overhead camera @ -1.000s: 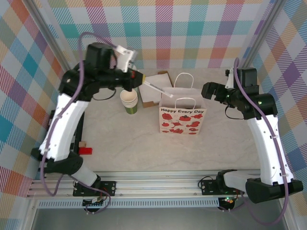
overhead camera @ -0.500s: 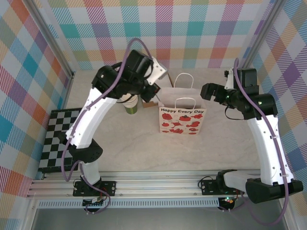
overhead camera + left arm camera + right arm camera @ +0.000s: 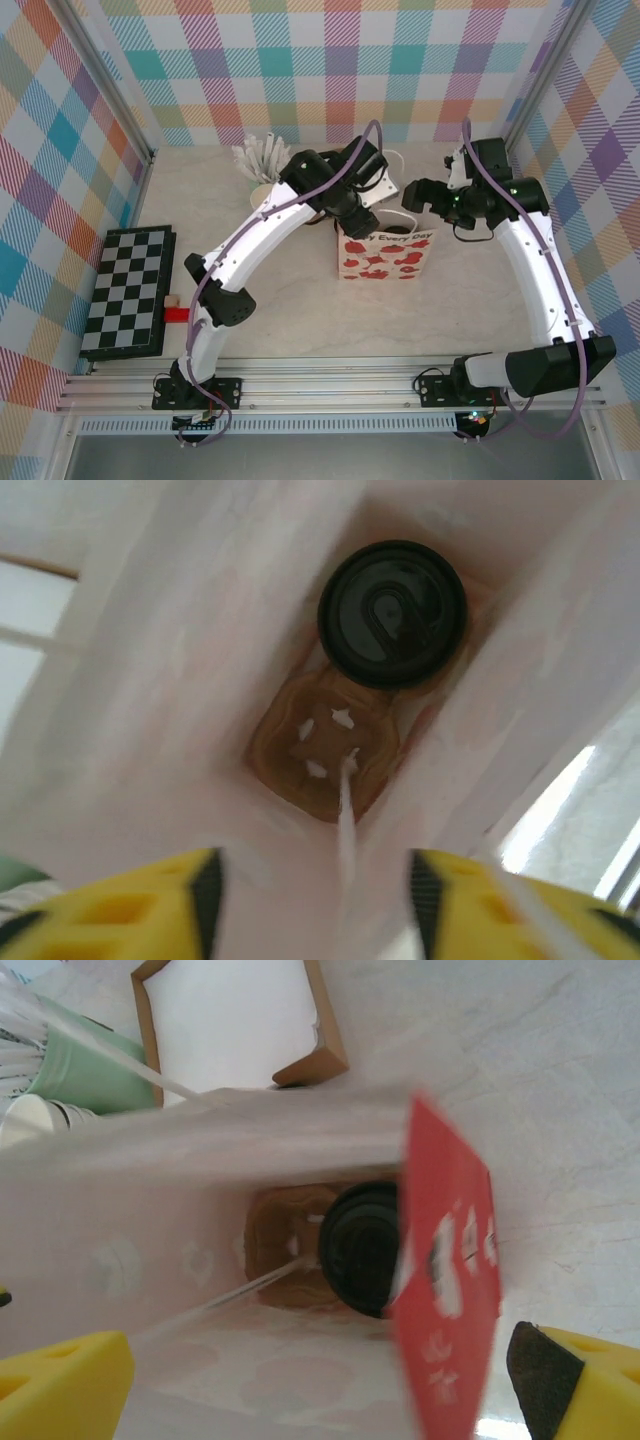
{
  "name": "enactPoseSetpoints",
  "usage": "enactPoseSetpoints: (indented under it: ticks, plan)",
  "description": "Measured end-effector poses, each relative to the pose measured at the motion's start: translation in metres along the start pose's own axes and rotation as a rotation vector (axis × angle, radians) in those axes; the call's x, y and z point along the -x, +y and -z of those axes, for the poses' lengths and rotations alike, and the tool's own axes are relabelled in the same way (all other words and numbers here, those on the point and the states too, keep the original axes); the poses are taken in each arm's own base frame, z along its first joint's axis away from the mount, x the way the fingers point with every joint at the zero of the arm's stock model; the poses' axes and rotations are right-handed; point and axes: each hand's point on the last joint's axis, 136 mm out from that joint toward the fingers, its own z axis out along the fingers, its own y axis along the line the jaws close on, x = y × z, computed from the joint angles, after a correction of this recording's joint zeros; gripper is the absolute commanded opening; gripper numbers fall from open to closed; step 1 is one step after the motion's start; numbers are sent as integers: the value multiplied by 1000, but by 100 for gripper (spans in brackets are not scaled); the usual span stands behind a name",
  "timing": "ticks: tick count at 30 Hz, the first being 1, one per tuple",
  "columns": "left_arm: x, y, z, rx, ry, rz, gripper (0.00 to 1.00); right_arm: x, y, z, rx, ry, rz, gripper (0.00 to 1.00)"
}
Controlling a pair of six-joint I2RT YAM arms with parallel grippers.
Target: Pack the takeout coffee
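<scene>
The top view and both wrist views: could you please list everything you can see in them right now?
paper bag: one, white with red print, upright at table centre.
takeout coffee: one, black lid showing, deep inside the bag.
insert: one, brown, at the bag's bottom.
stick: one, white, leaning inside the bag.
green cups: a stack, count unclear, green, behind the bag.
cardboard tray: one, brown rim, white inside, behind the bag.
chessboard: one, black and white, table's left edge.
red block: one, red, beside the chessboard.
left tool: one, yellow fingers apart, over the bag's mouth.
right tool: one, yellow fingers wide apart, at the bag's rim.
</scene>
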Motion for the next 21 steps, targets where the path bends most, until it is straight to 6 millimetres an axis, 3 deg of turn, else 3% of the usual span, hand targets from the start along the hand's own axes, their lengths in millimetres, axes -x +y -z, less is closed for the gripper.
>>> enactPoseSetpoints:
  ticks: [3,7,10,12,16,21]
  plan:
    - [15,-2,3,-4,-61,20,99,-1,-1,-1,-3,3,-5,97]
    - [28,8,9,10,-126,90,100,-4,-4,-2,-12,7,-10,96]
    - [29,26,19,21,-168,212,100,-6,-6,-4,-22,12,-9,87]
    - [20,46,26,41,-180,325,100,-7,-9,-6,-32,22,-3,73]
    - [-10,75,38,80,-182,523,100,-11,-16,-17,-63,64,17,58]
    - [-34,66,40,69,-154,667,92,-17,-26,-32,-107,129,48,38]
